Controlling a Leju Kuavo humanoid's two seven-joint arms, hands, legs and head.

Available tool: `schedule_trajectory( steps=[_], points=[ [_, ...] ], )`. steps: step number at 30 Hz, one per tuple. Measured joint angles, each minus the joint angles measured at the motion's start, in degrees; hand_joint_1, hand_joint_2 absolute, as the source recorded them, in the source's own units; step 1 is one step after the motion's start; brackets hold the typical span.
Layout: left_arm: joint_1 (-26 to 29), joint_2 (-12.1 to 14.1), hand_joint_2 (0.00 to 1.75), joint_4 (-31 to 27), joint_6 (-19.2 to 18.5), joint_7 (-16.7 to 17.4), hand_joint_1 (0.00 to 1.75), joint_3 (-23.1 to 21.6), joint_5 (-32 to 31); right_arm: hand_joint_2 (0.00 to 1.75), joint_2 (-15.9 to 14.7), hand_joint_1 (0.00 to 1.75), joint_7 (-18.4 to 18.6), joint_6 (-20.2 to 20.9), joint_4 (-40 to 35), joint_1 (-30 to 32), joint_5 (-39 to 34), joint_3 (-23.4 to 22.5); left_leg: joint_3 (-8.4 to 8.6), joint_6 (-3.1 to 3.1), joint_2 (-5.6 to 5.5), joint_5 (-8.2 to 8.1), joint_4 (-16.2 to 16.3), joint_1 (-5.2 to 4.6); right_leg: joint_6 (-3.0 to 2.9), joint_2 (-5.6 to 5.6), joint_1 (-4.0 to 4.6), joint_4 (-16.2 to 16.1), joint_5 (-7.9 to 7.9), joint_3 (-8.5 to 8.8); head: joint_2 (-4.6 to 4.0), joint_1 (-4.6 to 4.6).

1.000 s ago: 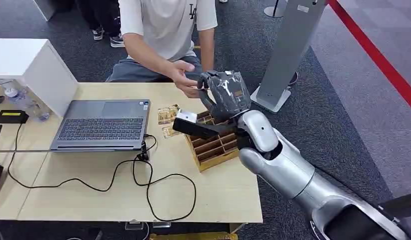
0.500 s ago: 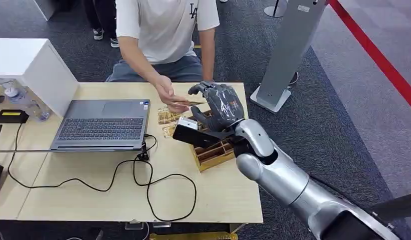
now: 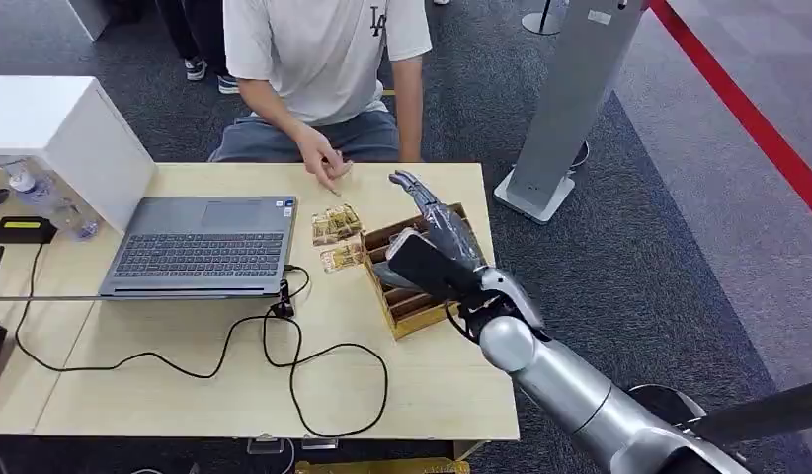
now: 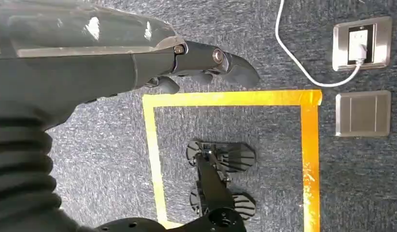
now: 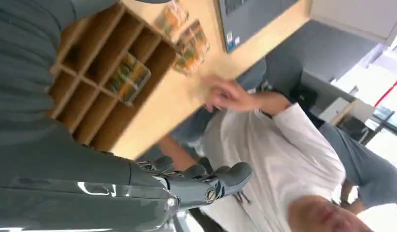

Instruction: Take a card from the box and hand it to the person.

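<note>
From the head view, the right hand (image 3: pixel 437 232) hovers over the wooden box (image 3: pixel 414 286) on the desk (image 3: pixel 185 385), its fingers (image 3: pixel 407 182) stretched out straight and apart, holding nothing. Loose cards (image 3: pixel 337 225) lie on the desk just beside the box, between it and the laptop (image 3: pixel 200 245), and the person's hand (image 3: pixel 328 170) reaches down toward them. In the left wrist view, the left hand (image 4: pixel 196 63) hangs over grey carpet with yellow floor tape (image 4: pixel 225 99); its fingers look loosely extended and grip nothing. In the right wrist view, the box's compartments are plain, and one holds a card (image 5: pixel 129 72) leaning tilted against a divider. Such a card is likely light, thin, fairly stiff and glossy, so slippery; pinching its raised upper edge between thumb and finger seems the surest hold.
</note>
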Motion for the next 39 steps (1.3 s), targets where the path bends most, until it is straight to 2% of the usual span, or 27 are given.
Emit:
schedule_trajectory(
  steps=[3, 10, 17, 24, 39],
  points=[
    [0.4, 0.0, 0.00, 0.0, 0.3, -0.1, 0.00, 0.0, 0.5, 1.75, -0.5, 0.00, -1.6, 1.2, -0.3, 3.5, -6.7, -1.2, 0.00, 0.00, 0.00, 0.00, 0.0, 0.00, 0.00, 0.00, 0.00, 0.0, 0.00, 0.00, 0.00, 0.00],
    [0.8, 0.0, 0.00, 0.0, 0.6, 0.0, 0.00, 0.4, 1.0, 1.75, -1.6, 0.00, -4.4, 1.5, -1.2, 10.9, -11.6, -4.4, 0.01, 0.00, 0.00, 0.00, 0.0, 0.00, 0.00, 0.00, 0.00, 0.0, 0.00, 0.00, 0.00, -0.04],
    [0.9, 0.0, 0.00, 0.0, 1.0, 0.4, 0.00, 0.9, 1.5, 1.75, -2.2, 0.00, -8.2, 7.3, -2.4, 17.5, -18.8, -9.2, 0.00, 0.00, 0.00, 0.00, 0.0, 0.00, 0.00, 0.01, 0.00, 0.0, 0.00, 0.00, 0.00, -0.04],
    [0.9, -0.1, 0.00, 0.0, 1.4, 0.6, 0.00, 0.9, 1.5, 1.75, -2.5, 0.00, -9.2, 8.9, -3.3, 20.2, -21.5, -12.0, 0.02, 0.00, 0.00, 0.00, 0.0, 0.00, 0.00, 0.00, 0.00, 0.0, 0.00, 0.01, 0.00, -0.04],
    [0.9, -0.4, 0.00, 0.0, 1.4, 0.6, 0.00, 0.9, 0.9, 1.75, -3.1, 0.00, -9.7, 9.3, -5.6, 23.4, -21.6, -15.8, 0.01, 0.00, 0.00, 0.00, 0.0, 0.00, 0.00, 0.00, 0.00, 0.0, 0.00, 0.01, 0.00, -0.02]
  ],
)
